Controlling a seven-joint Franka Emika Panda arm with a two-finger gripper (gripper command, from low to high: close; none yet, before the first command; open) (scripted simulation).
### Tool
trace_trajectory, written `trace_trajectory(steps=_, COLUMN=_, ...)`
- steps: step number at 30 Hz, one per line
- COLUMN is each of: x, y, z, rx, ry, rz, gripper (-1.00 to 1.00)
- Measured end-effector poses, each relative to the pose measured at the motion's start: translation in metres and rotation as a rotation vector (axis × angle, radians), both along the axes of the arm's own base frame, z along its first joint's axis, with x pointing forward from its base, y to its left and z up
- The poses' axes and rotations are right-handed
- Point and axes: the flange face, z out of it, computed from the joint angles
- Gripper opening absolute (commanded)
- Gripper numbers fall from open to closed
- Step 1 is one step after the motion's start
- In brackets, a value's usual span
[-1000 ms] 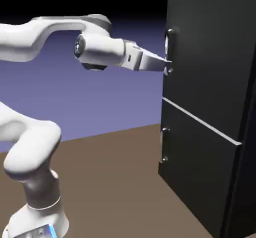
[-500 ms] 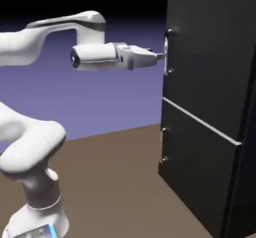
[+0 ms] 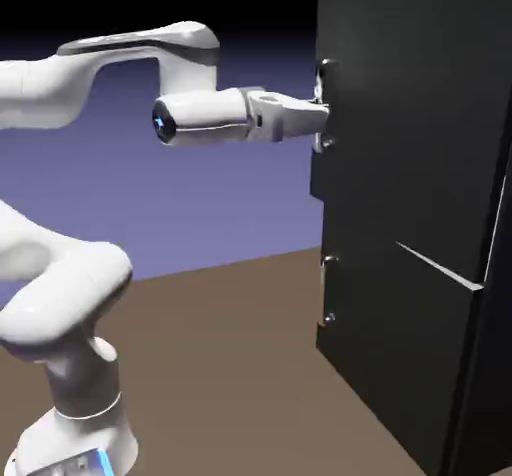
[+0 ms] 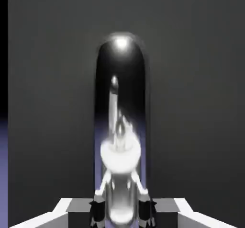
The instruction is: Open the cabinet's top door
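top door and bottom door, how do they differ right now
The top door stands slightly ajar at its handle side, while the bottom door looks closed. The top door is the taller panel, the bottom door the shorter. The gripper is shut on the top door's handle; nothing touches the bottom door's. Both are black with silver bar handles.

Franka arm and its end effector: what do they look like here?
The Franka arm is glossy white with rounded, tubular links, a black round joint cap bearing a small blue light, and a blue-lit strip at the base. The end effector is white, with small grey fingertips.
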Motion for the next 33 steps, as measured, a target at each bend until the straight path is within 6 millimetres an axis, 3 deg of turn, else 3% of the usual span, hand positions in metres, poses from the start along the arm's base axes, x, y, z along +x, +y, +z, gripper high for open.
trace_trajectory(steps=14, x=-0.091, y=-0.073, z=0.000, rx=0.000, ry=0.000, rz=0.308, gripper=-1.00)
trace_trajectory(steps=25, x=-0.139, y=-0.139, z=0.000, rx=0.000, ry=0.000, rz=0.521, gripper=-1.00)
trace_trajectory(steps=33, x=-0.168, y=-0.199, z=0.000, rx=0.000, ry=0.000, rz=0.695, gripper=-1.00)
